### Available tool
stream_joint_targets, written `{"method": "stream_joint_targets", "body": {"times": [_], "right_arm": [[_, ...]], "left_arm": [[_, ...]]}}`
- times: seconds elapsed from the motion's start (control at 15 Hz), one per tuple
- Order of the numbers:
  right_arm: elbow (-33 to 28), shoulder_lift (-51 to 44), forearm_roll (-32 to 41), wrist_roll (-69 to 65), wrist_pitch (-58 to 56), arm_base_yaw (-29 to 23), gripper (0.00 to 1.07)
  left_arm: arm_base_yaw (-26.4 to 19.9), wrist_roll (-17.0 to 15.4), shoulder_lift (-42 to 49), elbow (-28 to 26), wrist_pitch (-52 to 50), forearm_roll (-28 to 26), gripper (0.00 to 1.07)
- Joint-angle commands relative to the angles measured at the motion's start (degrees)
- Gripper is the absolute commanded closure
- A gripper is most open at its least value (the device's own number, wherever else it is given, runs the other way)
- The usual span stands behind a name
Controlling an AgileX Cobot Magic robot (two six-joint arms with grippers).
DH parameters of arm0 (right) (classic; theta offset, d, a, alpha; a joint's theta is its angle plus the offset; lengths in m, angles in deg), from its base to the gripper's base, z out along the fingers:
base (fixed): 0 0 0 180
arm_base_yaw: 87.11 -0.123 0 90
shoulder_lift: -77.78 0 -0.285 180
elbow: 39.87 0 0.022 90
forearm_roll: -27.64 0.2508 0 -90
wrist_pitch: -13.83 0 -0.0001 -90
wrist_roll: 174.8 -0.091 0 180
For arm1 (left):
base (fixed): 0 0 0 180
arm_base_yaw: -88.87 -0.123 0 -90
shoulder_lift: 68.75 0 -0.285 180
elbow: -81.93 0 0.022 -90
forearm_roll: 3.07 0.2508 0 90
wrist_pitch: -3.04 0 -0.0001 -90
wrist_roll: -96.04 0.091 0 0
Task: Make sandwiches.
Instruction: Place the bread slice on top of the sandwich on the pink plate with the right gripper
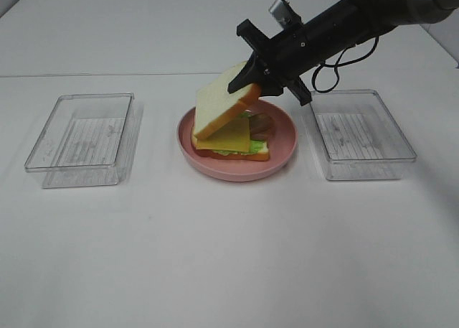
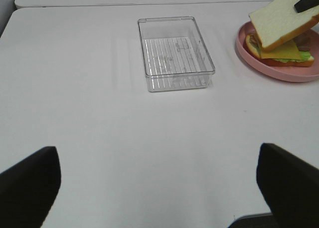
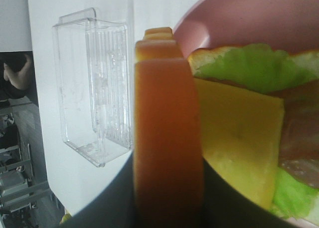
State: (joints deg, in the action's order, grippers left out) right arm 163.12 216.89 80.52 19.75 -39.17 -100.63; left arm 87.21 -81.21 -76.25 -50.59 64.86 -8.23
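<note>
On the pink plate lies a stack: a bottom bread slice, green lettuce, brown bacon and a yellow cheese slice. My right gripper is shut on the top bread slice and holds it tilted above the stack, its low edge touching the cheese. The right wrist view shows the slice's orange crust close up, with cheese and lettuce behind. My left gripper is open, far from the plate, over bare table. The stack also shows in the left wrist view.
A clear plastic tray stands left of the plate, and another stands right of it, under my right arm. The left tray also shows in the left wrist view. The table is white.
</note>
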Motion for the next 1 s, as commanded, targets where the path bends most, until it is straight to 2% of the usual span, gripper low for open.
{"method": "stream_joint_targets", "body": {"times": [0.07, 0.4, 0.73, 0.8, 0.87, 0.93, 1.0], "right_arm": [[0.4, -0.2, -1.3, -2.2, -0.7, -0.1, 1.07], [0.4, 2.5, -0.3, -2.5, -2.8, -0.1, 1.07], [0.4, 2.9, -3.0, -2.9, -2.6, 0.2, 1.07], [0.4, 2.9, -4.2, -3.6, -2.6, 0.2, 0.94], [0.4, 2.2, -6.6, -5.1, -2.8, 0.2, 0.59], [0.4, 1.2, -8.4, -4.8, -2.9, 0.2, 0.34], [1.1, 0.3, -11.1, -4.6, -3.6, 0.2, 0.25]], "left_arm": [[-0.2, -0.4, 1.1, 0.2, -0.5, -0.7, 0.06], [-0.2, -0.4, 1.1, 0.2, -0.5, -0.7, 0.06], [-0.2, -0.4, 1.1, 0.2, -0.5, -0.7, 0.06], [-0.2, -0.4, 1.1, 0.2, -0.5, -0.7, 0.06], [-0.2, -0.4, 1.1, 0.2, -0.5, -0.7, 0.06], [-0.2, -0.4, 1.1, 0.2, -0.5, -0.7, 0.06], [-0.2, -0.4, 1.1, 0.2, -0.5, -0.7, 0.06]]}}
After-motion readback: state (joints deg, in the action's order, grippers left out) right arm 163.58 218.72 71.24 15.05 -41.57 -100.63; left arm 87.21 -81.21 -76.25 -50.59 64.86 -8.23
